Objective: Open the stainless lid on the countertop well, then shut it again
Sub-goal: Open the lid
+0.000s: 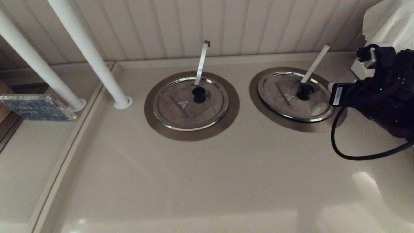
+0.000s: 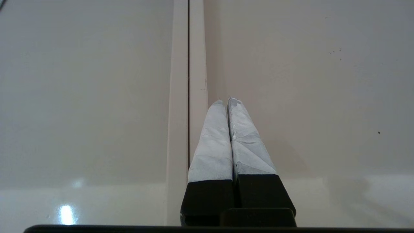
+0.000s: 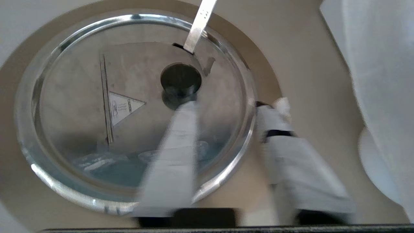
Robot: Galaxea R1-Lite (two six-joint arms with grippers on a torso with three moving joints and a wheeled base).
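**Beige counter with two steel-ringed wells**

The beige counter carries two round recesses. The countertop well sits at about two o'clock, its brushed collar bearing the stainless lid with a slanting strip. The second ring lies near twelve o'clock, bearing a lid with an upright strip. Two white posts stand at ten o'clock.
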